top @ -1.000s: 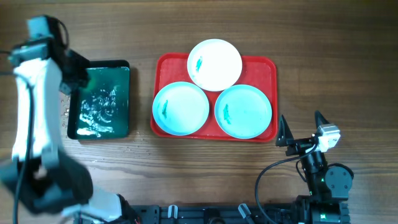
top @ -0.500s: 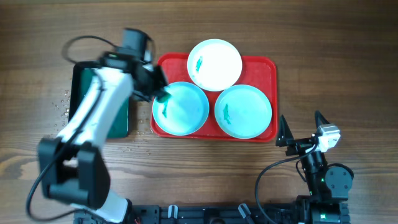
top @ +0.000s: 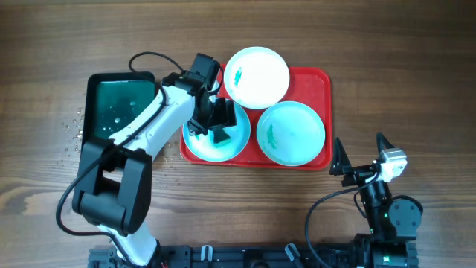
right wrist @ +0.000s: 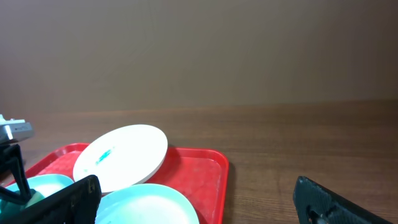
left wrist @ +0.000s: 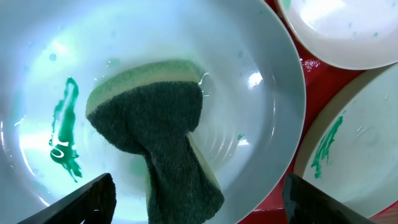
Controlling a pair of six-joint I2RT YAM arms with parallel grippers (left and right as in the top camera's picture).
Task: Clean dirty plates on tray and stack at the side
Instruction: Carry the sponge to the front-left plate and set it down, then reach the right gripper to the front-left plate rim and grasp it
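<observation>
The red tray (top: 321, 80) holds three plates: a white one (top: 260, 74) at the back, a pale aqua one (top: 195, 141) at front left and another (top: 291, 132) at front right. Each has a teal smear. My left gripper (top: 214, 123) hangs over the left aqua plate (left wrist: 249, 93) with its jaws wide open. A green sponge (left wrist: 155, 118) lies in that plate between the fingers, touching neither, beside the smear (left wrist: 65, 134). My right gripper (top: 359, 145) stands open near the table's front right, off the tray, holding nothing.
A dark green tray (top: 119, 112) with water in it sits left of the red tray. Water drops (top: 74, 128) dot the wood beside it. The right wrist view shows the white plate (right wrist: 124, 155) leaning on the aqua ones.
My left arm swung from the dark green tray across to the front-left aqua plate. Its jaws have opened and the sponge now lies in that plate. The right arm has not moved.
</observation>
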